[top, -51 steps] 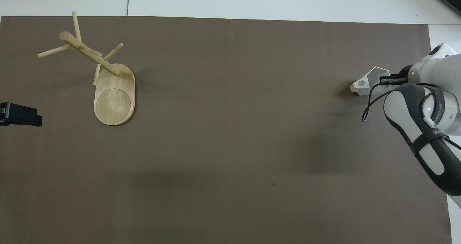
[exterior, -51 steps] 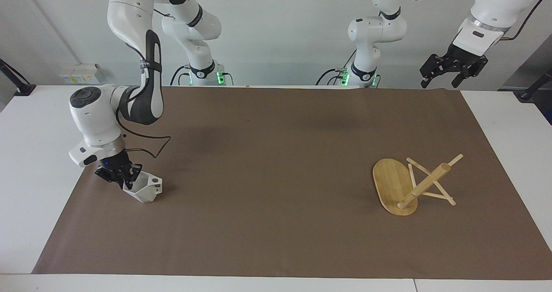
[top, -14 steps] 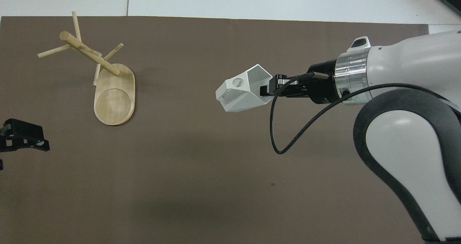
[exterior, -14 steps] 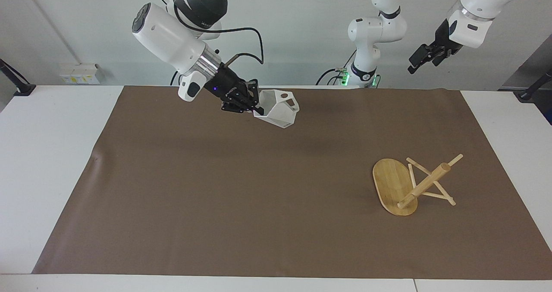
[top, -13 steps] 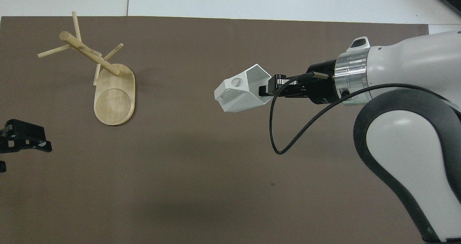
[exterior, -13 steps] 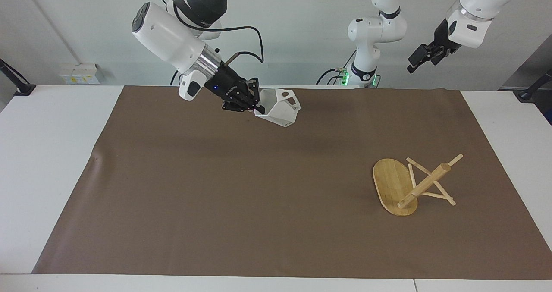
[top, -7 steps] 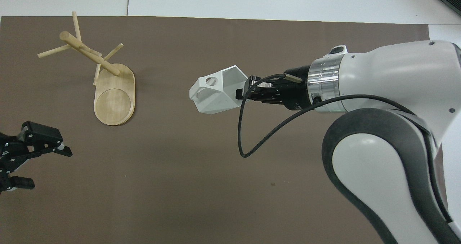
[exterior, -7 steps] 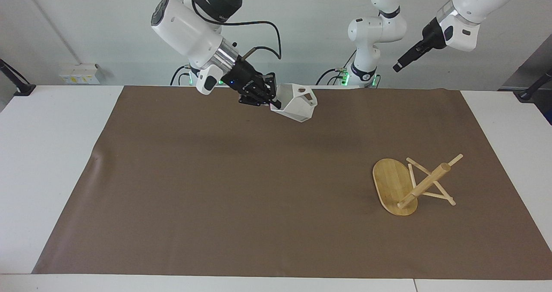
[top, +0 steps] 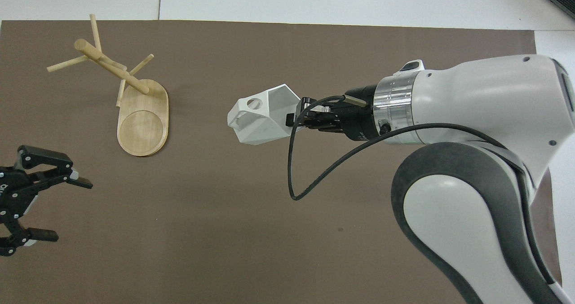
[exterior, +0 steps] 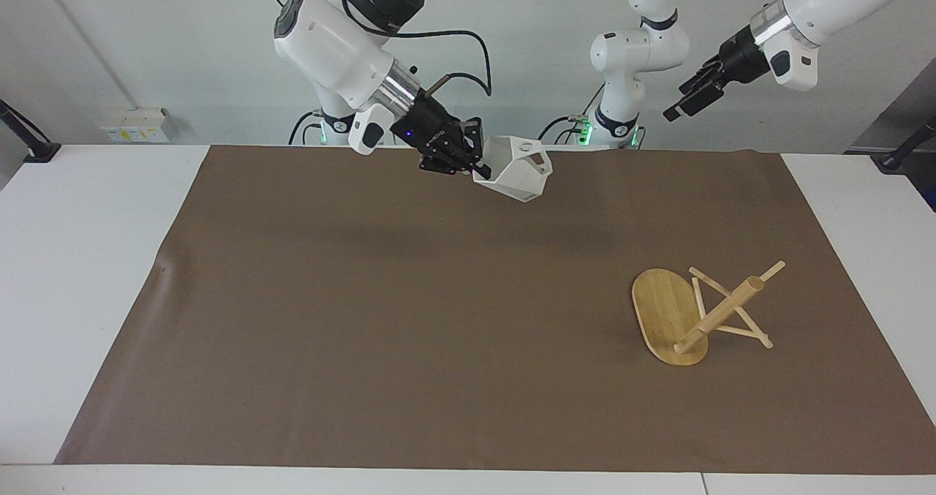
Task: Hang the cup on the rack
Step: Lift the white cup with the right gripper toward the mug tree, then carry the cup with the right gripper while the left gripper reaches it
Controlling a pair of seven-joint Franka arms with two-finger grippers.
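Upper centre of the facing view is where you find the faceted white cup (exterior: 515,176), carried in the air over the brown mat (exterior: 409,319) and pinched at its rim by the right gripper (exterior: 477,170), whose fingers are clamped together on the wall.

Your main risk, as I judge it, is not the rack, which is standing. It stands upright at the lower right of that view, its oval base (exterior: 662,318) flat on the mat and its post (exterior: 720,314) rising from it. Bring the cup to a peg now and you would find it angled up to keep the handle. The rim pinch is thin, so a swing could twist the cup in the fingers.

In the overhead view the cup's mouth (top: 280,99) faces up and toward frame right, its handle (top: 245,111) with the round hole leads toward frame left, toward the rack, and its long axis runs roughly across the frame. The rack's post runs from base toward the upper left corner.

Your left gripper (top: 42,203) hangs with jaws apart at the lower left edge, holding nothing.
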